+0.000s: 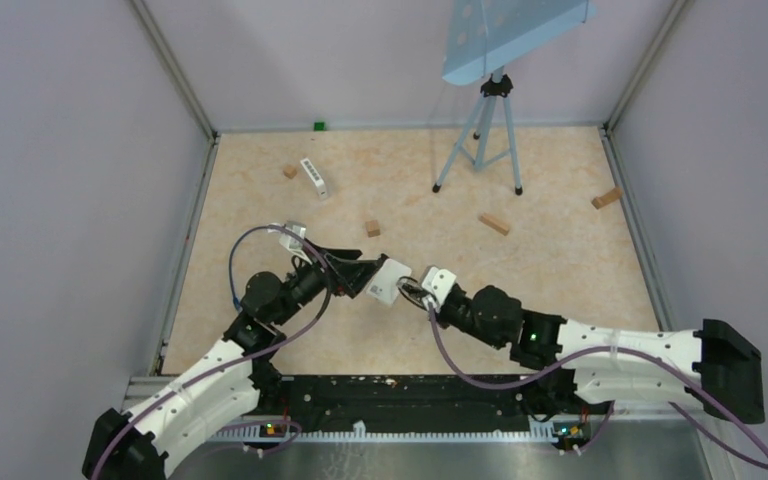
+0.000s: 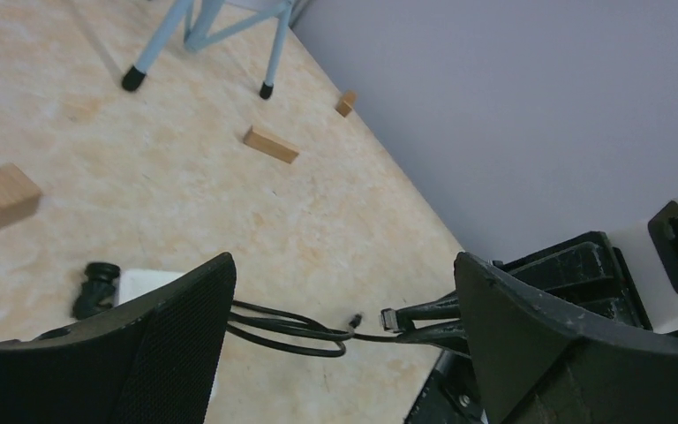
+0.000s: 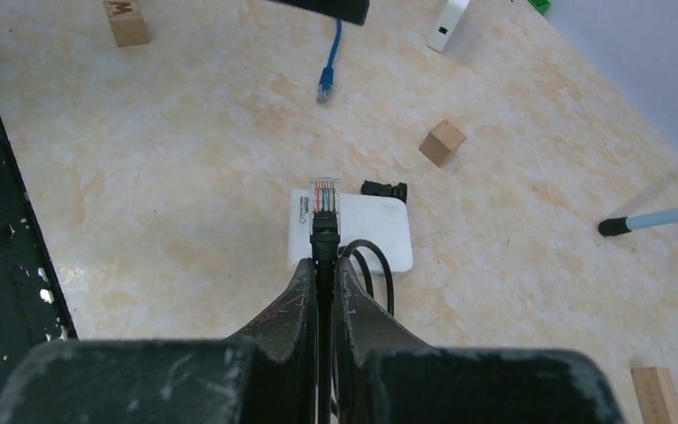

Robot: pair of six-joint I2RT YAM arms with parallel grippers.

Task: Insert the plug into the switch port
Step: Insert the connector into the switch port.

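Note:
The white switch (image 3: 353, 238) lies flat on the table, also in the top view (image 1: 388, 282). My right gripper (image 3: 324, 265) is shut on the black cable just behind the plug (image 3: 324, 196), whose clear tip hangs over the switch's near-left part. The cable loops (image 3: 375, 265) beside my fingers. My left gripper (image 2: 344, 265) is open wide and empty. Its left finger covers most of the switch (image 2: 141, 281). The plug (image 2: 391, 318) and my right fingers (image 2: 433, 322) show between its jaws. In the top view both grippers (image 1: 355, 270) (image 1: 412, 290) meet at the switch.
A small black part (image 3: 384, 188) lies at the switch's far edge. A blue cable end (image 3: 325, 84), wooden blocks (image 3: 442, 141) (image 1: 494, 222) (image 1: 607, 198), a white device (image 1: 314, 178) and a tripod (image 1: 480, 130) are on the table. Walls close the sides.

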